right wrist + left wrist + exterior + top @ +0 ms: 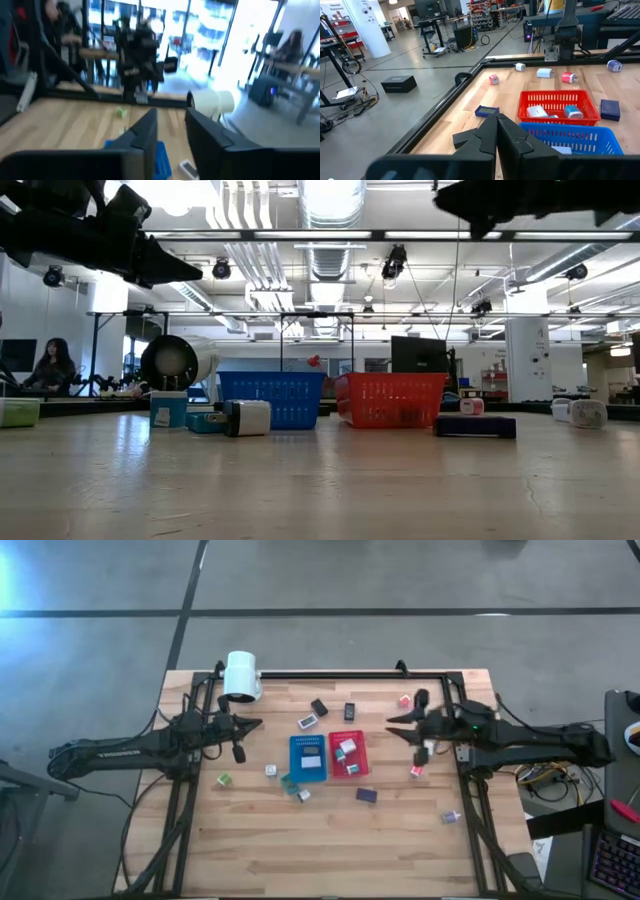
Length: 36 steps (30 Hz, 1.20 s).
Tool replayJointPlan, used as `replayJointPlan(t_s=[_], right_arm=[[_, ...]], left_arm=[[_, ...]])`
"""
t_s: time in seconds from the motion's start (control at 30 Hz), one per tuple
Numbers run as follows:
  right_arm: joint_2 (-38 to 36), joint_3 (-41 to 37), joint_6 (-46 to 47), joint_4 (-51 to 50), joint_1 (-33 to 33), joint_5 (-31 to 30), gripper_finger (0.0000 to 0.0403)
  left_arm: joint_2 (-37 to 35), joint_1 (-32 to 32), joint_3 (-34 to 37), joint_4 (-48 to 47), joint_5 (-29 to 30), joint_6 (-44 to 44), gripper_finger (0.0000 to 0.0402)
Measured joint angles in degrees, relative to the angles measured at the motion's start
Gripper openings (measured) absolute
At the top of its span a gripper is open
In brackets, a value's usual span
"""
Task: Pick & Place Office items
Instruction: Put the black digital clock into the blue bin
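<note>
A: What do the trays hold?

B: The red tray (pixel 347 766) holds a white block (pixel 347 746) and a teal-topped piece (pixel 573 111); the blue tray (pixel 307 770) beside it holds a dark-and-white item (pixel 311 756); the other office items (pixel 319 707) lie scattered across the wooden table (pixel 320 840).

A: And the arms?

B: The left gripper (pixel 258 723) hovers beside the white lamp head (pixel 241 676), fingers pressed together, empty; the right gripper (pixel 391 724) hangs right of the red tray, fingers narrowly apart, pinching nothing.
</note>
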<state>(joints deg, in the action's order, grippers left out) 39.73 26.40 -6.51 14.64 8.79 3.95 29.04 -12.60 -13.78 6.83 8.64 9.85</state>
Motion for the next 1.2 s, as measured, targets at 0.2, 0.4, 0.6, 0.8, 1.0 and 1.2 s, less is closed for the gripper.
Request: replayJointPlan(t_s=[0.2,0.4,0.6,0.8,1.0,1.2], right_arm=[[-12.74,-8.60,-0.22,2.51,1.23,1.02,0.0027],[-24.36,-16.35,1.87,4.01,1.23,1.96,0.0009],[-31.46,-19.69,4.84,3.50,1.23,2.48,0.0008],[-32.97,-21.25,3.48,2.63,1.25,3.50,0.0008],[-32.94,-23.11,2.97,3.02,1.25,3.51,0.0008],[-32.98,-24.46,3.57,5.93,1.25,3.60,0.0008]], left_arm=[[0.00,-0.02,0.00,0.00,0.02,0.42,0.0011],[0.00,-0.02,0.00,-0.01,0.10,1.09,0.0011],[0.00,-0.02,0.00,-0.02,0.10,1.60,0.0011],[0.00,-0.02,0.00,-0.02,0.11,1.75,0.0011],[0.00,-0.02,0.00,-0.02,-0.02,2.40,0.0011],[0.00,-0.02,0.00,-0.02,-0.03,2.40,0.0011]])
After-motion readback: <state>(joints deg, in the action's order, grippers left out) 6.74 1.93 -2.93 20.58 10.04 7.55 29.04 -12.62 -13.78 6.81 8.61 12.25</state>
